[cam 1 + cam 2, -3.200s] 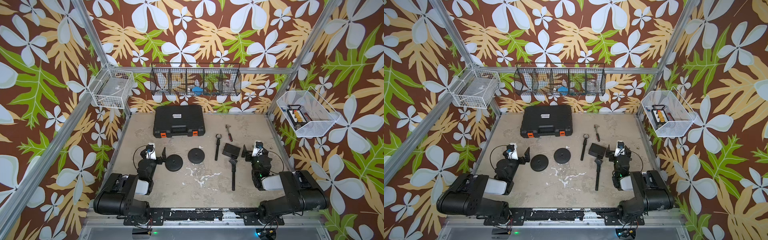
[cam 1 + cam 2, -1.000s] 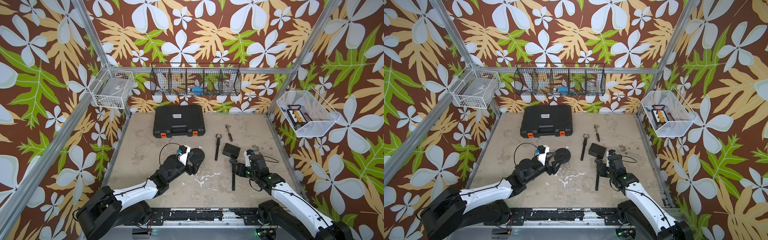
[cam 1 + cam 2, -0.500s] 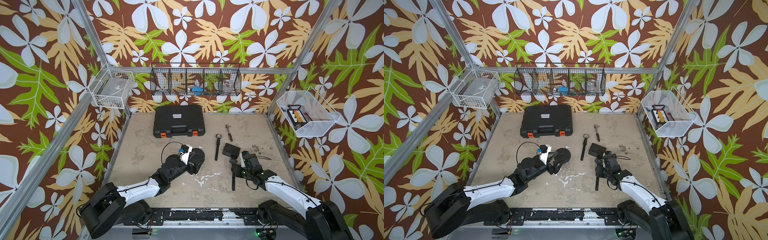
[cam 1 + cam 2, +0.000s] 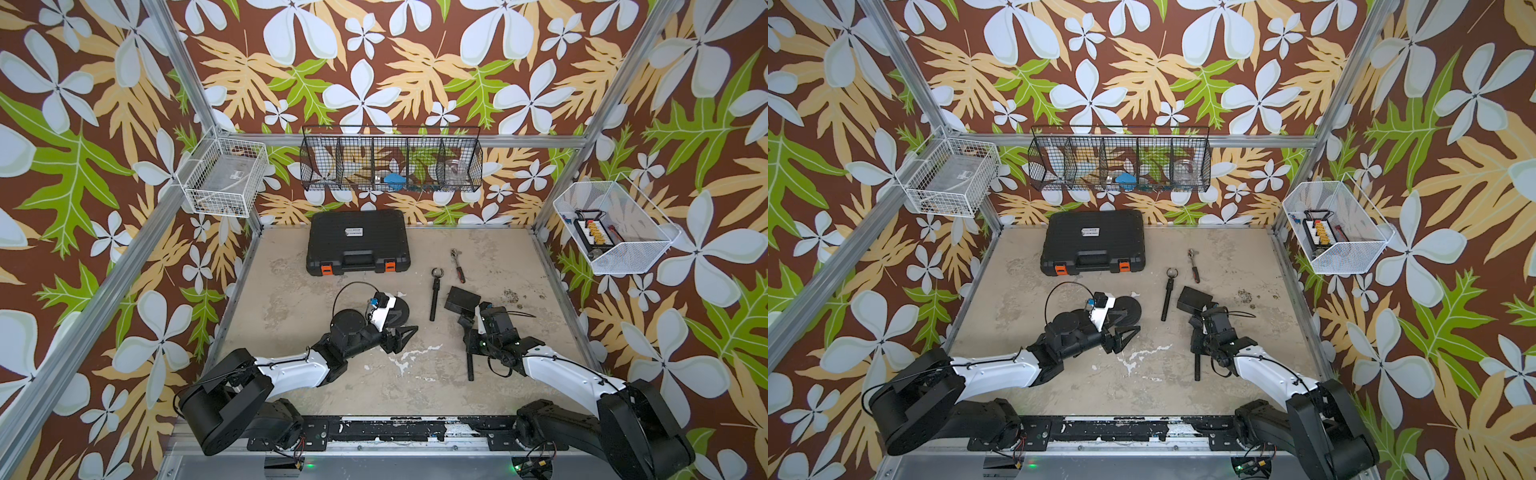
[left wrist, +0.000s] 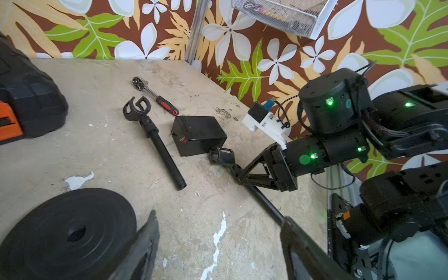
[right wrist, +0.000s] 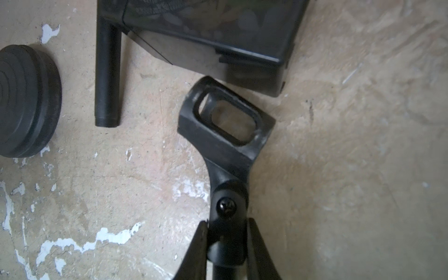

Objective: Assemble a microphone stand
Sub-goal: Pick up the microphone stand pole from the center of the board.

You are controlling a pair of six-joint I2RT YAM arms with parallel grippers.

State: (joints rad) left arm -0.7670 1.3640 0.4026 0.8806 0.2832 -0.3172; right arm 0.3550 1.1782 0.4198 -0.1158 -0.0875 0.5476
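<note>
Right wrist view: black box (image 6: 206, 31) just beside clip (image 6: 218, 148), pole (image 6: 108, 72) alongside.

Tool case (image 4: 357, 241) is set at 12 o'clock of table (image 4: 282, 291) ctr. Box (image 4: 461, 300) is placed approx. 2 o'clock; ratchet (image 4: 457, 266) at its 12, short pole (image 4: 434, 297) just beside at its 9, long pole (image 4: 470, 368) at its 6. Base disc (image 4: 402, 311) is laid at 9 o'clock of short pole.
</note>
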